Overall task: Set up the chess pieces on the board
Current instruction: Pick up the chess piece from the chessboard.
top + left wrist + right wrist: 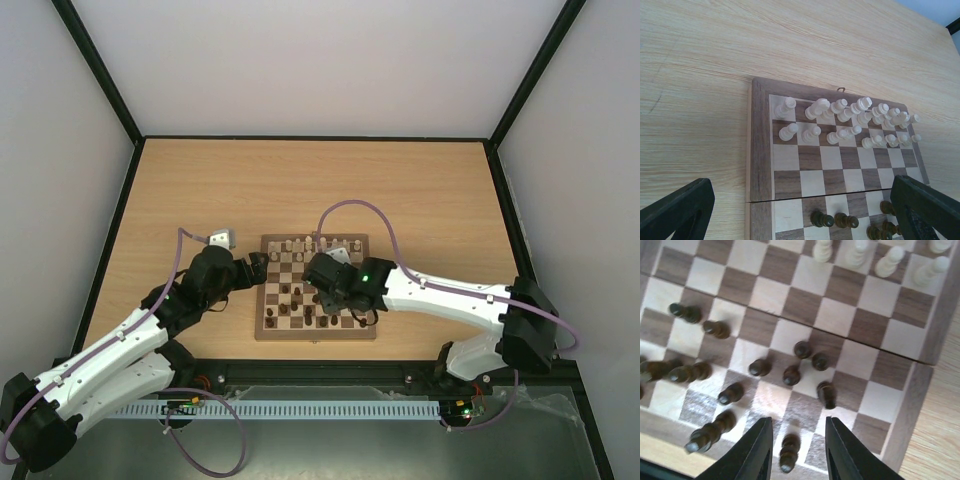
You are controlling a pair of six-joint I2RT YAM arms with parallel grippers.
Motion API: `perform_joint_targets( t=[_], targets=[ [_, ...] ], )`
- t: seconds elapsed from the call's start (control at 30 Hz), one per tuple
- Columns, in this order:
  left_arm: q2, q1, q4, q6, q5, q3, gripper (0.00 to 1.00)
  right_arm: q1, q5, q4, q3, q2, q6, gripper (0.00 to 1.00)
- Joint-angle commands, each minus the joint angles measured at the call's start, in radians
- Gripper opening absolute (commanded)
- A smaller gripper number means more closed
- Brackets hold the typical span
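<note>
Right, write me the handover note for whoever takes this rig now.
Left gripper open, empty, hovering at the left edge of the board.
Right gripper open over the near row, a dark piece between its fingers, ungripped.
Done: pale pieces lined up in the two far rows.
To do: dark pieces are scattered over the near half; sort them into the two near rows.

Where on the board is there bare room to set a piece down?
On the board, the middle rows are bare, bordered by the cream pieces on the far side and the dark pieces nearer the arms. The near half is crowded, most around the right gripper.
</note>
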Motion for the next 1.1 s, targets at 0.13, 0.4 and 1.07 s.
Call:
perform_joint_targets(
  t=[0.13,0.4,1.07],
  targets=[
    [-0.028,-0.003,-0.002,-0.002,-0.013,-0.014,0.99,-0.092,-0.001,-0.027,-0.050,0.027,-0.052,0.28],
    [-0.035,-0.003,-0.007,0.000,-0.016,-0.016,0.99,-0.109,-0.055,0.034,-0.072,0.068,-0.086,0.27],
    [-0.064,-0.003,-0.029,-0.003,-0.030,-0.024,0.99,-0.129,-0.079,0.057,-0.085,0.120,-0.095,0.14]
  ],
)
